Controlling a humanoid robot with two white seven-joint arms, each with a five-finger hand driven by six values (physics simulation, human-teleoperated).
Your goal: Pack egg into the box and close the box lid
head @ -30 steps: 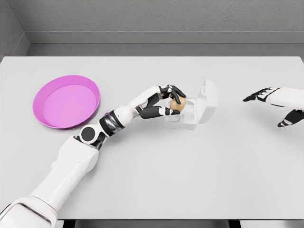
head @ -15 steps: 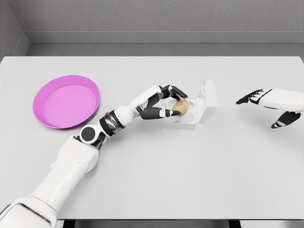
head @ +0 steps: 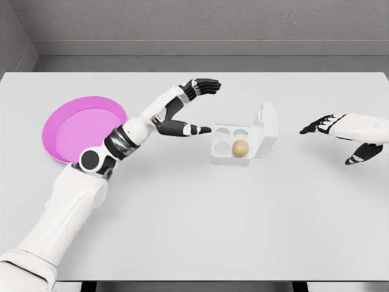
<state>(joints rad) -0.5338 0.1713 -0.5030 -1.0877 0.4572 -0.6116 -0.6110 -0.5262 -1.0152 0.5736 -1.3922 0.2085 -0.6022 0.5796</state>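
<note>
A white egg box sits mid-table with its lid standing upright on the right side. A tan egg rests in the box's near right cup; the other cups are bare. My left hand hovers left of and above the box, fingers spread, holding nothing. My right hand floats open to the right of the lid, apart from it.
A round pink plate lies at the table's left, partly behind my left forearm. The table's far edge is separated by a strip of floor from a grey wall.
My left hand has let go of the egg, which now lies in the box, and has pulled back up and to the left. My right hand has edged slightly leftward.
</note>
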